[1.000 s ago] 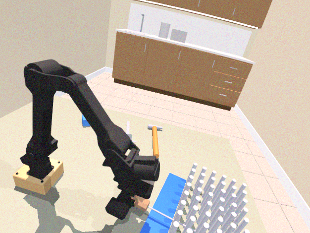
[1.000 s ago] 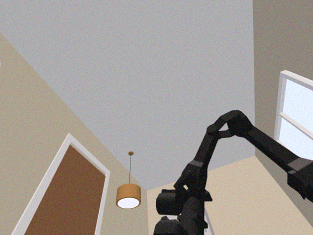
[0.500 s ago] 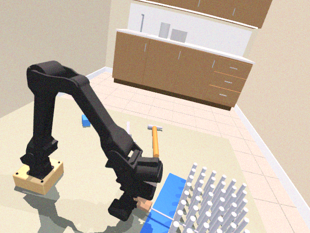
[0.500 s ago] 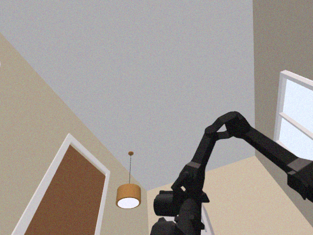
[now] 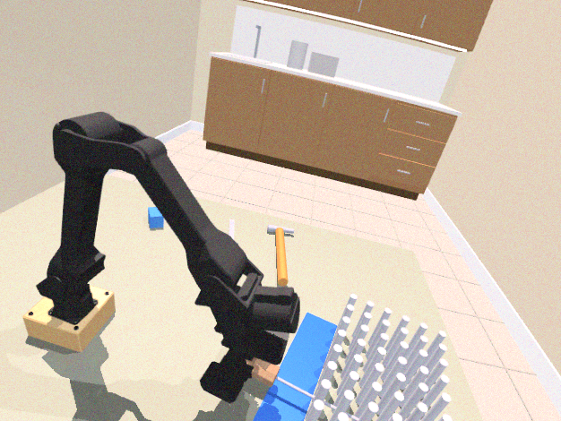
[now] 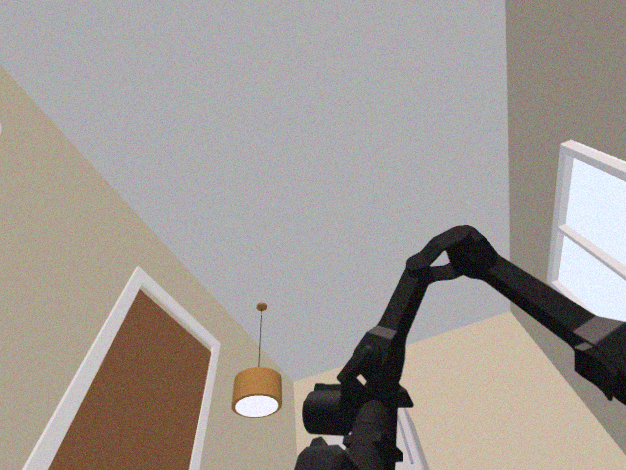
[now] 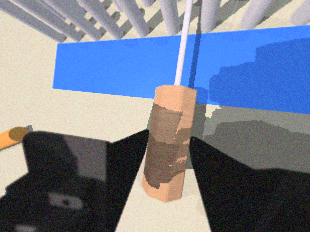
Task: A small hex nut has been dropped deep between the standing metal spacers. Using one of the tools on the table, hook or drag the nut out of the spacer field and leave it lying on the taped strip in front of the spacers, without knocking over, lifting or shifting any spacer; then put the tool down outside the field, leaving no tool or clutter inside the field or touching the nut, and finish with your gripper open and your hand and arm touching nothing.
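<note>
My gripper point(image 7: 169, 137) is shut on the wooden handle point(image 7: 172, 115) point(image 5: 264, 371) of a thin-shafted tool. Its pale shaft point(image 7: 183, 48) point(image 5: 294, 387) runs across the blue taped strip point(image 7: 100, 65) point(image 5: 307, 347) and in among the standing metal spacers point(image 7: 170, 15) point(image 5: 379, 352). In the top view the gripper is on the near side of the strip, outside the field. The shaft's far end is hidden among the spacers or out of view. The spacers that show stand upright. I cannot see the hex nut in any view.
A hammer with an orange handle point(image 5: 281, 255) point(image 7: 10, 137) lies behind the gripper in the top view. A blue cube point(image 5: 155, 218) and a thin white piece point(image 5: 231, 228) lie farther back, partly behind the arm. The exterior view shows only the arm and the room.
</note>
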`<state>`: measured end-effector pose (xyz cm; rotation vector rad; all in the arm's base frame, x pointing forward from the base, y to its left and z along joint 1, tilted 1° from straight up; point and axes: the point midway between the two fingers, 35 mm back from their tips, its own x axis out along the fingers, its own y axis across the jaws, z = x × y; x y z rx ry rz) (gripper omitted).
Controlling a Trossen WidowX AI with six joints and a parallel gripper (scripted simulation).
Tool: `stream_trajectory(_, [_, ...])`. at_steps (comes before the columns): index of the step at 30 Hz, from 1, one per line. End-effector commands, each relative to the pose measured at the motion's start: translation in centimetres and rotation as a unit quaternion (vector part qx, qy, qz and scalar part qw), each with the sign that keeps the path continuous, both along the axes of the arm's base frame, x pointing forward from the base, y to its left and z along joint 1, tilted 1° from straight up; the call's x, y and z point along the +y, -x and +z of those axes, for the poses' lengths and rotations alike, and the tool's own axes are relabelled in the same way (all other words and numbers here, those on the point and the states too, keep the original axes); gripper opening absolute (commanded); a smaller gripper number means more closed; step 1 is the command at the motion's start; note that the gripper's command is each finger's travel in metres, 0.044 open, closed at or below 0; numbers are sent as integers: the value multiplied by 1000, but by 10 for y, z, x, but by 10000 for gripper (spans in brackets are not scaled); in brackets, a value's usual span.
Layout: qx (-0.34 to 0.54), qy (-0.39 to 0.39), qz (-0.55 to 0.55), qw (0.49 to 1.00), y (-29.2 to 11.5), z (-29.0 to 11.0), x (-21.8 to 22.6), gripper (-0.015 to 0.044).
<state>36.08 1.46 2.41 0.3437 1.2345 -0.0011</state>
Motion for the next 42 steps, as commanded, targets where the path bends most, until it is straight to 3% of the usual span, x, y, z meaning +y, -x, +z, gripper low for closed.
stream_trajectory(1, [-8,-1,4,1000,-6,4,0,0])
stream_trajectory(42, [-9,0,3,1000,-28,5,-5,0])
